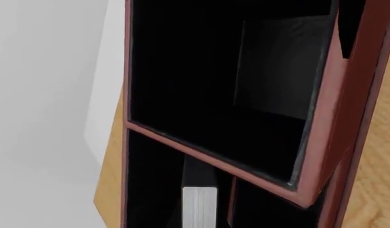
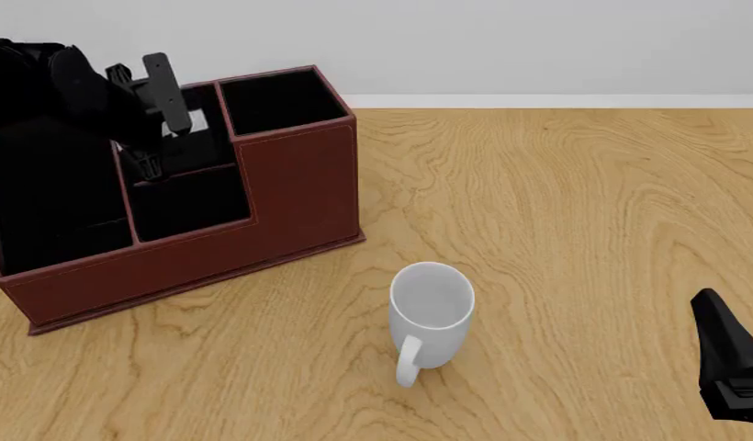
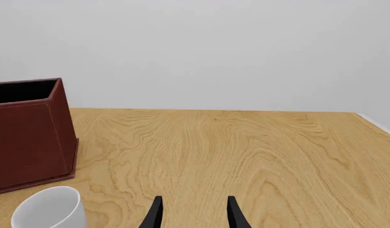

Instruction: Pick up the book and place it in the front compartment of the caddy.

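The reddish-brown caddy (image 2: pixel 297 184) stands at the table's left, and its wall also shows in the left wrist view (image 1: pixel 328 118). The book (image 1: pixel 200 204) stands with its white page edge up in the front compartment (image 2: pixel 186 142), the higher-walled middle pocket, beside the thin divider. In the front view only a white patch of the book (image 2: pixel 199 120) shows. My left gripper (image 2: pixel 162 124) hangs right over that pocket. Its fingers are dark against the black lining and hidden in the wrist view. My right gripper (image 3: pixel 195 216) is open and holds nothing, low at the near right (image 2: pixel 735 367).
A white mug (image 2: pixel 432 308) stands upright in front of the caddy's right end, and its rim also appears in the right wrist view (image 3: pixel 49 209). The caddy's square end pocket (image 1: pixel 227 95) and its wide end pocket (image 2: pixel 52 184) show only black lining. Bare wooden table (image 2: pixel 573 211) stretches to the right.
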You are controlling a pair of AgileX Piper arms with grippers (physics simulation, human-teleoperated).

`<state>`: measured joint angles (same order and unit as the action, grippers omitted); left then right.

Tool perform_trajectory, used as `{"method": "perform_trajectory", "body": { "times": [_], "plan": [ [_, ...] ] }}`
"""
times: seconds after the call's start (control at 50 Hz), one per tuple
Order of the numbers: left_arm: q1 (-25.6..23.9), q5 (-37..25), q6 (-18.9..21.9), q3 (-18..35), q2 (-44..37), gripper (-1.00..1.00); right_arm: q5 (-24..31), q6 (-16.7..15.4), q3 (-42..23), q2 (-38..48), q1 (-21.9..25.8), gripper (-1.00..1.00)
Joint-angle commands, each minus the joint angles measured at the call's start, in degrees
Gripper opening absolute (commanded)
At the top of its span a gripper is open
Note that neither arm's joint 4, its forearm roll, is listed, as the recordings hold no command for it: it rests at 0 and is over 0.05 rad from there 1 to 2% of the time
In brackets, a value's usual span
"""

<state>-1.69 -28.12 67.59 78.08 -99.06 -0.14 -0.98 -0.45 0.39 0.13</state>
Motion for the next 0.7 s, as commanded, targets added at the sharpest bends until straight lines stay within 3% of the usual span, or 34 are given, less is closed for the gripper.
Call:
{"method": "perform_trajectory", "body": {
  "times": [0.02,0.24,0.36,0.7],
  "plan": [
    [2.2,6.4,2.7,-0.3,-2.0,1.00,0.0,0.0,0.0,0.0,0.0,1.00],
    [2.4,10.9,4.9,-0.7,-0.2,1.00,0.0,0.0,0.0,0.0,0.0,1.00],
    [2.1,9.4,4.2,0.6,1.6,1.00,0.0,0.0,0.0,0.0,0.0,1.00],
    [0.5,5.3,5.7,-4.5,13.3,1.00,0.0,0.0,0.0,0.0,0.0,1.00]
  ]
}}
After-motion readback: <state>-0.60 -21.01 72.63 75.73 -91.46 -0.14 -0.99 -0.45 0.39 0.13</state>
